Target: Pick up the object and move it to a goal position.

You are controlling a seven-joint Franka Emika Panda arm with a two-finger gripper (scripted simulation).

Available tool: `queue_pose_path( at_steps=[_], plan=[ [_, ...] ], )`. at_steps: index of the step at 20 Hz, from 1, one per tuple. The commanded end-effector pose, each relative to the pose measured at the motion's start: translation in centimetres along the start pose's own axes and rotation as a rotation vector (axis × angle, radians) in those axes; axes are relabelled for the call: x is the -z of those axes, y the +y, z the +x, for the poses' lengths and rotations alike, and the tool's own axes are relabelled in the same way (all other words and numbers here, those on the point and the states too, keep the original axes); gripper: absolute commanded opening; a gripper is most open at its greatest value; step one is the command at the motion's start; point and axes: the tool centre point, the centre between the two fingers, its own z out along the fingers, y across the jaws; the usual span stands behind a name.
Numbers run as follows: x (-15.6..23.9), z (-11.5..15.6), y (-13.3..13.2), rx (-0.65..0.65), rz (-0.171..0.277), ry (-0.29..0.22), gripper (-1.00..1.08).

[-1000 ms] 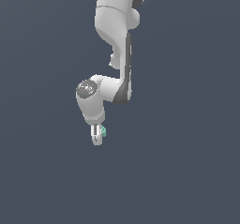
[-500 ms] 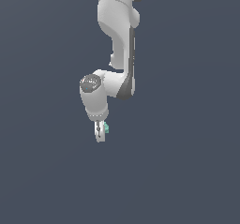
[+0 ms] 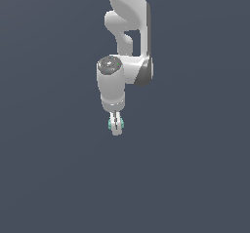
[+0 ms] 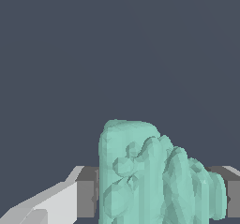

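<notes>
The object [image 3: 110, 124] is a tiny mint-green lumpy blob; in the exterior view only its edges peek out on both sides of my white fingers [image 3: 116, 128]. My gripper [image 3: 116, 125] hangs below the white arm and is shut on the object. In the wrist view the object [image 4: 154, 176] fills the near field, bumpy and teal, held between the grey pads [image 4: 86, 192] of my fingers. I cannot tell from these frames how far it is above the dark surface.
The surroundings are a plain dark grey-blue surface [image 3: 195, 178] in both views. The white arm [image 3: 128, 17] comes down from the top of the exterior view. No other objects or goal marker show.
The arm and gripper have shifted toward the exterior view's right and slightly upward, carrying the object with them. The grip has stayed shut.
</notes>
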Motion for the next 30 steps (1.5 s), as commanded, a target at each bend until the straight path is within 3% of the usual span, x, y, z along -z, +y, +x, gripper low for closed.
queue_pose_path(
  at_steps=[1, 19, 30],
  plan=[
    [2.0, -1.8, 0.7, 0.001, 0.001, 0.0, -1.0],
    [16.9, -15.1, 5.2, 0.0, 0.001, 0.005, -1.0],
    [21.4, -19.3, 6.3, 0.0, 0.0, 0.003, -1.0]
  ],
)
